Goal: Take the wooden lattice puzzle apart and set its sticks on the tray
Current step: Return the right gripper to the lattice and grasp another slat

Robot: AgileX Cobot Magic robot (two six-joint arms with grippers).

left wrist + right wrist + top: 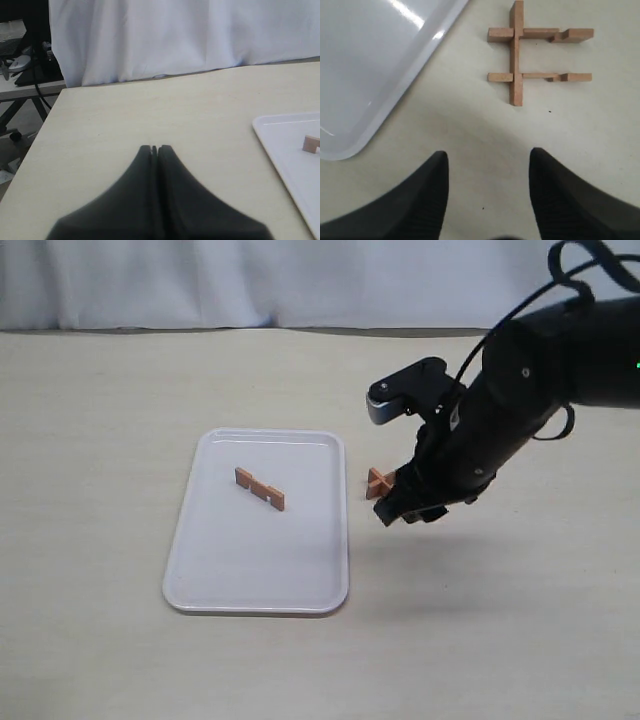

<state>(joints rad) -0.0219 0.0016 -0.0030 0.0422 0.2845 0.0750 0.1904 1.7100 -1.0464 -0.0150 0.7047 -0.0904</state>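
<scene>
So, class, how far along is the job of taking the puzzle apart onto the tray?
Done: one stick lies on the tray. In hand: nothing gripped; the right gripper hangs open over the rest of the puzzle, on the table beside the tray; the left gripper is shut, empty. Left: three interlocked sticks to separate and move.

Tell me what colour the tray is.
Glossy white; the tray shows best in the exterior view.
</scene>
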